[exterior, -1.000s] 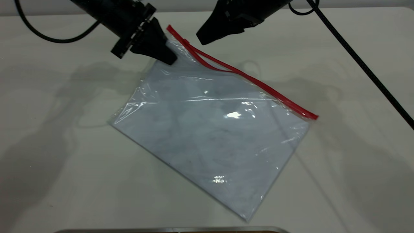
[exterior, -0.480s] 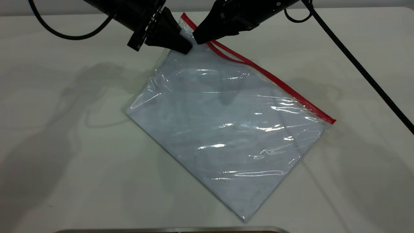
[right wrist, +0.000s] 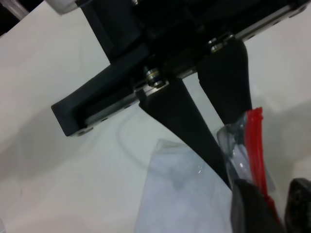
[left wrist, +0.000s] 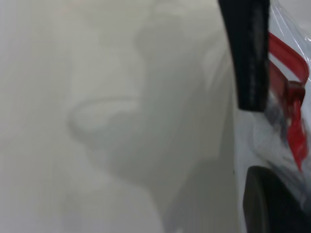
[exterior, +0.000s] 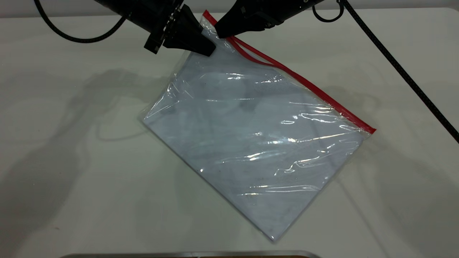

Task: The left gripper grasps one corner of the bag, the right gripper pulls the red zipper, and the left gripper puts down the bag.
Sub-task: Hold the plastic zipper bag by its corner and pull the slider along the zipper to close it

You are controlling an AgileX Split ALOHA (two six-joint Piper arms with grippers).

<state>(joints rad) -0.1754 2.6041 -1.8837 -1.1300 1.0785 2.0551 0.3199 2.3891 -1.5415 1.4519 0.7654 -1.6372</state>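
Both arms are cut off by the exterior view's top edge. The left gripper (exterior: 208, 48) pinches the far corner of the one bag (exterior: 251, 143), lifting it off the table (exterior: 71, 172). Beside it, the right gripper (exterior: 220, 32) meets the red zipper (exterior: 304, 84); its fingers are partly open. Bare tabletop surrounds the bag.

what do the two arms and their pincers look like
Both arms are black. The left pincer has tapered, pointed fingers on a flat rectangular mount with silver screws. The right pincer is the same wedge shape. A black cable trails from the right arm, another loops from the left.
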